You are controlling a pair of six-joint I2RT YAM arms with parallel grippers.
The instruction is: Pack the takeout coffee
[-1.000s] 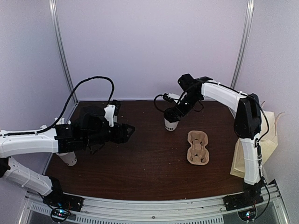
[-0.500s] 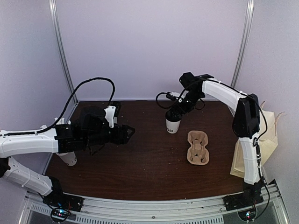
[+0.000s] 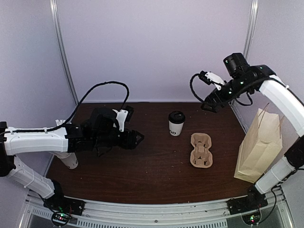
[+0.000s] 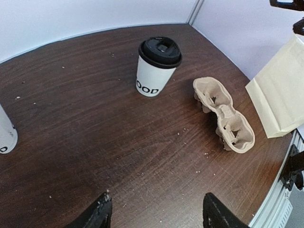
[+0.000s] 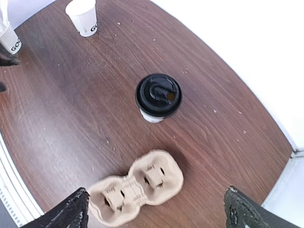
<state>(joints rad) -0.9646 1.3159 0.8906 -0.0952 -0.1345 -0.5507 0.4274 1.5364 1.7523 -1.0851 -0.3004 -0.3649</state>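
Takeout coffee (image 3: 176,123) is standing upright on the brown surface (image 3: 142,175), roughly dead centre of the overhead view. It's near the pulp cup carrier (image 3: 201,150), up and to the left of it, but not touching. Nothing's holding it.

The left pincer (image 4: 156,216) is spread wide, hovering low at the bottom of its own view and aimed at the cup. The right pincer (image 5: 156,211) is also spread open, up high in the upper right of the overhead view, well apart from the cup.

Handling-wise, I'd guess the paper wall is thin and will squash if pinched hard, and the black lid is probably just a snap fit. So I'd grab the side wall a bit under the lid rim, where the taper helps stop slipping. I wouldn't grab the lid itself, and I'd keep the cup upright.

Stuff I can't tell:
- **Weight:** the lid hides whether there's any liquid inside.
- **Print:** it wraps round the cup, and only "OOD" shows.
- **Paper bag:** the bag (image 3: 259,145) is at the right edge, and I can't tell if its mouth is open.
- **Another white cup:** this cup (image 4: 5,135) is cut off at the left edge of the left wrist view.
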